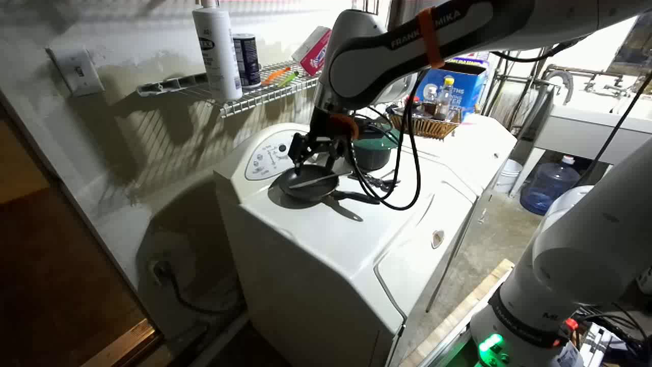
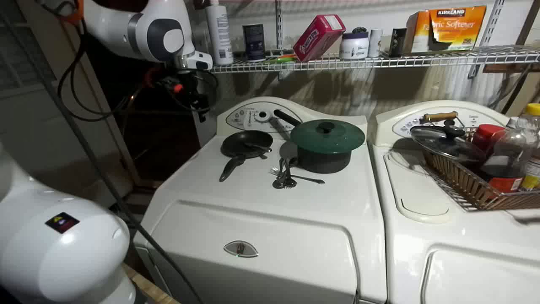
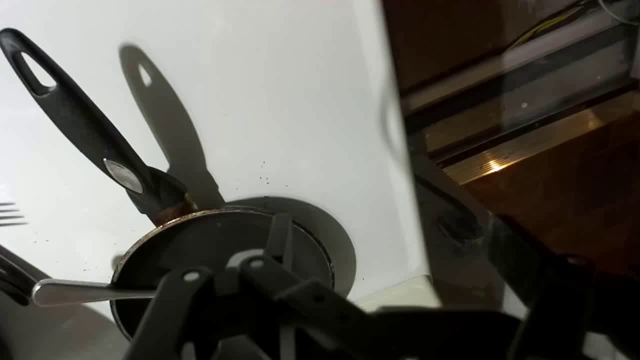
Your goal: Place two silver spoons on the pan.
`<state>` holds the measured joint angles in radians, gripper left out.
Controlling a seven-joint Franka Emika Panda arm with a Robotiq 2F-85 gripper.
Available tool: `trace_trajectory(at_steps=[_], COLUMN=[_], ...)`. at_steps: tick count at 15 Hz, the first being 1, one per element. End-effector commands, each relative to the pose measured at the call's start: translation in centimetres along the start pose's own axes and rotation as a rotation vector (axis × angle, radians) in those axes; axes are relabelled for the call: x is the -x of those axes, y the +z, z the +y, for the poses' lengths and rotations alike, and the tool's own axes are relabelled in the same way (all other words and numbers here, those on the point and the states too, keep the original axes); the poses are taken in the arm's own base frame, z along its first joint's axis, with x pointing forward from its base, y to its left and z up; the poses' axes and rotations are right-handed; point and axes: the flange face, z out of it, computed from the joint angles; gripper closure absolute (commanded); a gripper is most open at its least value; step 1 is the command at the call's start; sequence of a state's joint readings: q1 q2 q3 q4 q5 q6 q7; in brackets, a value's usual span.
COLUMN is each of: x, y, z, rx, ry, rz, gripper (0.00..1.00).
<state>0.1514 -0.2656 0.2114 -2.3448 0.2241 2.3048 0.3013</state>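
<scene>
The black pan point(image 1: 305, 191) sits on the white machine top; it also shows in an exterior view point(image 2: 240, 141) and in the wrist view point(image 3: 220, 230). One silver spoon point(image 1: 317, 180) lies in the pan, its handle over the rim; the handle shows in the wrist view point(image 3: 72, 293) and in an exterior view point(image 2: 262, 148). My gripper point(image 1: 314, 162) is open and empty high up, off to the left of the pan. Its fingers are spread in the wrist view point(image 3: 392, 230) and hide part of the pan. A dark utensil pile point(image 2: 284, 177) lies beside the pan; a spoon bowl point(image 2: 279, 183) shows there.
A green-lidded pot point(image 2: 327, 147) stands beside the utensils. The control panel point(image 1: 265, 160) rises behind the pan. A wire shelf point(image 2: 337, 63) with bottles and boxes hangs above. A wicker basket point(image 2: 468, 185) stands on the neighbouring machine. The machine's side edge point(image 3: 400, 150) is near the pan.
</scene>
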Motion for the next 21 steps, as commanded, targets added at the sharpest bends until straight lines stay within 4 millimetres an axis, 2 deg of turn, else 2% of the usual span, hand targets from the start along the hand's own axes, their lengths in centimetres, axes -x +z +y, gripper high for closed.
trace_trajectory(at_steps=[1,12,16,21], x=[0.0,0.0,-1.0,-3.0], y=[0.0,-0.1,0.5,1.7], z=[0.0,0.0,3.0,9.6], rx=[0.000,0.000,0.069,0.138], ry=[0.000,0.000,0.021,0.077], rz=[-0.001,-0.001,0.030,0.035], gripper=[0.00,0.00,0.00,0.00])
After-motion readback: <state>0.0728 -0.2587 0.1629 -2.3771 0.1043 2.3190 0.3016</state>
